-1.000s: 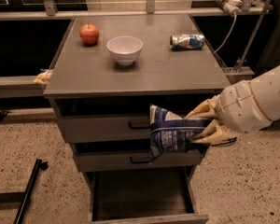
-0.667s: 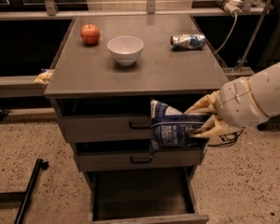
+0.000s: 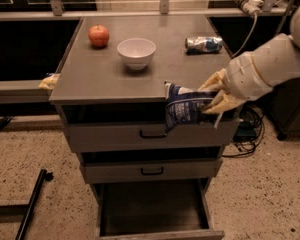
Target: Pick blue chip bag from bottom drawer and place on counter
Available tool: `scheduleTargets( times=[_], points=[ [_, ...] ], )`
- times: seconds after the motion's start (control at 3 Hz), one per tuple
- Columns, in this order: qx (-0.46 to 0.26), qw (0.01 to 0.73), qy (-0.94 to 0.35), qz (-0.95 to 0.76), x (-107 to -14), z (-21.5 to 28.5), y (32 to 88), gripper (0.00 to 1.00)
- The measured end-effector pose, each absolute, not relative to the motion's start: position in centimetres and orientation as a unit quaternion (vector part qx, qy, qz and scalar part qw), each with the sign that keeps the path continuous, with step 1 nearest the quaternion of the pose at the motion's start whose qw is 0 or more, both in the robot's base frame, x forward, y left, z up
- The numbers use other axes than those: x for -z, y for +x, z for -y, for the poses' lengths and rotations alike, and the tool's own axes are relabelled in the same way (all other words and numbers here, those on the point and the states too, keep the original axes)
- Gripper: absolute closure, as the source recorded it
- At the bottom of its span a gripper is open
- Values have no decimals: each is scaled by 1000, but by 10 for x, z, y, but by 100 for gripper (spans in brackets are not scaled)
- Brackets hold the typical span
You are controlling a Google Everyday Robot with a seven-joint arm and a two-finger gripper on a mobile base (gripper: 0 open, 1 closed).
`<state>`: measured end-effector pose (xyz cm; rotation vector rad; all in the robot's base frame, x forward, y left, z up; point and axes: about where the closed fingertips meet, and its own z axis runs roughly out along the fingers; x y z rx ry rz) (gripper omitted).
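The blue chip bag (image 3: 182, 108) is a dark navy crinkly bag with white markings. My gripper (image 3: 214, 97) is shut on its right side and holds it in the air, in front of the top drawer and level with the front edge of the counter (image 3: 110, 76). The white arm reaches in from the right. The bottom drawer (image 3: 155, 209) stands pulled open below, and its dark inside shows nothing in it.
On the counter stand a red apple (image 3: 98, 35), a white bowl (image 3: 136, 52) and a small silver-and-blue can (image 3: 204, 44). Two shallower drawers with black handles (image 3: 152, 133) sit above the open one. A yellow object (image 3: 49, 81) lies on the ledge at the left.
The gripper has carried the blue chip bag in toward the counter, at about the same height.
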<state>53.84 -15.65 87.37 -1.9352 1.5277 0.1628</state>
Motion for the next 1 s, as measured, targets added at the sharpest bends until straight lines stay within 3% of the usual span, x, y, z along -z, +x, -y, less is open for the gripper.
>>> scheduleTargets(
  times=[1.0],
  points=[
    [-31,354,-739,-572,-892,161,682,100]
  ],
)
